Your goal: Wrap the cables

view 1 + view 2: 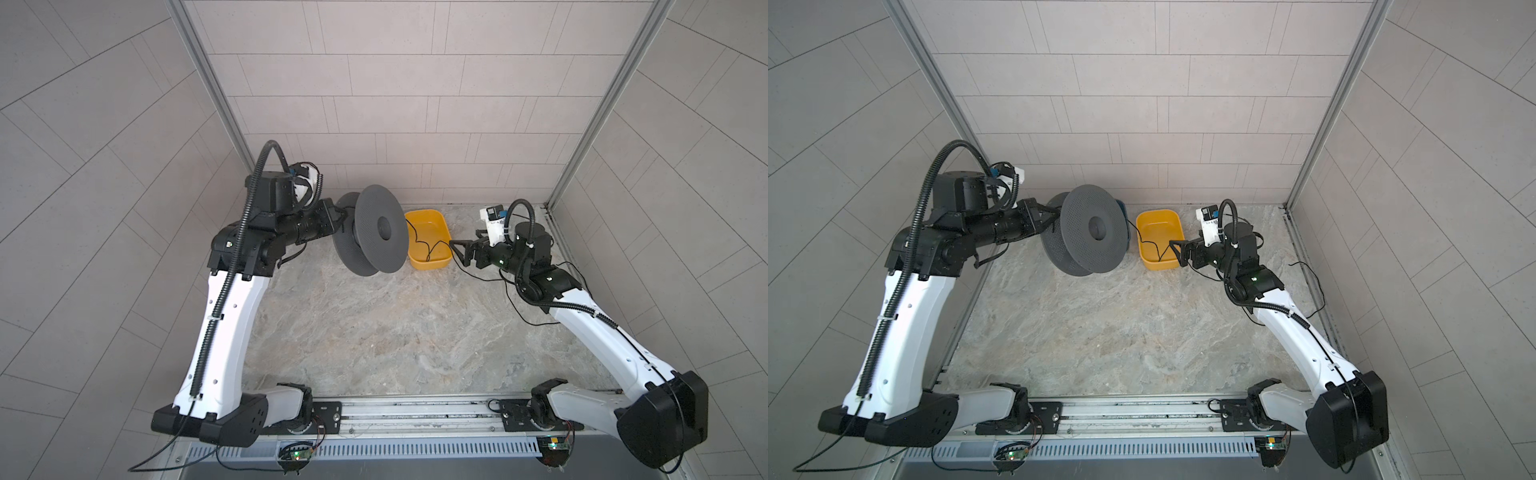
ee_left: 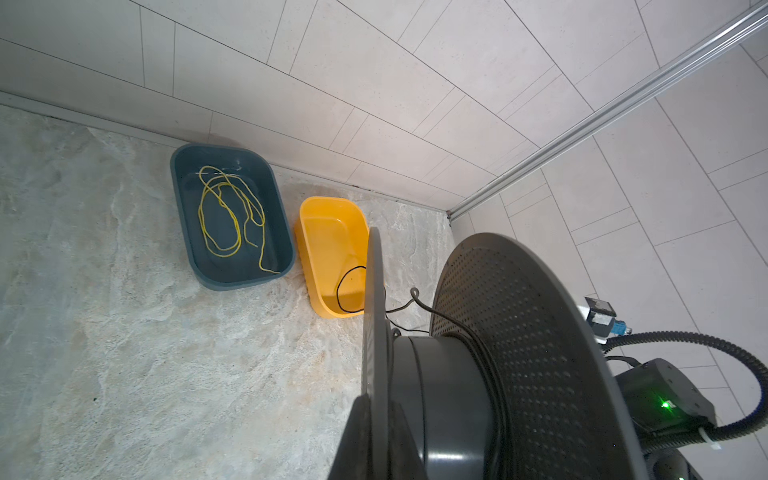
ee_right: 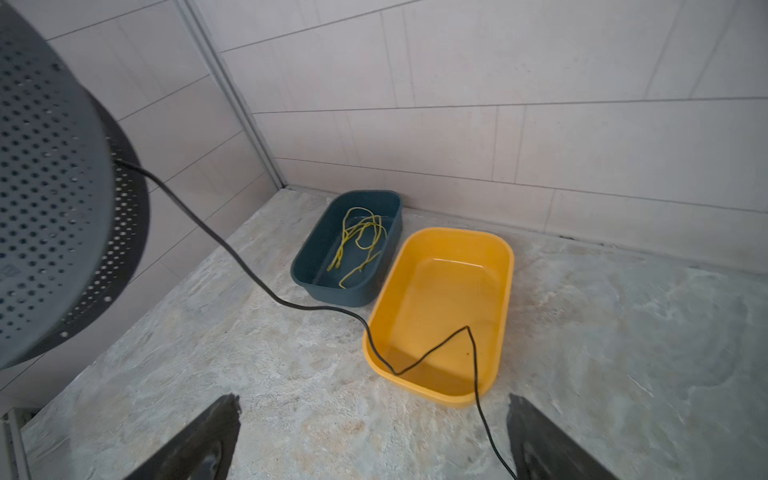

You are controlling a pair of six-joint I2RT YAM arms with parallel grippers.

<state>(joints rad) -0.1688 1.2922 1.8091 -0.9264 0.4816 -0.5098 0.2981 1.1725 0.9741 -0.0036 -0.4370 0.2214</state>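
Note:
A grey perforated spool point(image 1: 374, 230) point(image 1: 1088, 232) hangs above the table at the back left, with its axis lying level. My left gripper point(image 1: 338, 218) point(image 2: 376, 405) is shut on its left flange. The thin black cable point(image 3: 249, 270) has a few turns round the hub. From there it drops over the rim into the yellow bin point(image 1: 430, 266) and climbs out toward my right gripper point(image 1: 457, 254) point(image 3: 374, 401). That gripper is open beside the bin. The cable point(image 1: 428, 249) runs loose between its fingers, near one of them.
A dark blue bin point(image 2: 183, 199) point(image 3: 307, 257) holding a tangled yellow-green cord point(image 2: 220, 216) stands against the back wall next to the yellow bin point(image 3: 507, 266). In both top views the spool hides it. Tiled walls close in the back and both sides.

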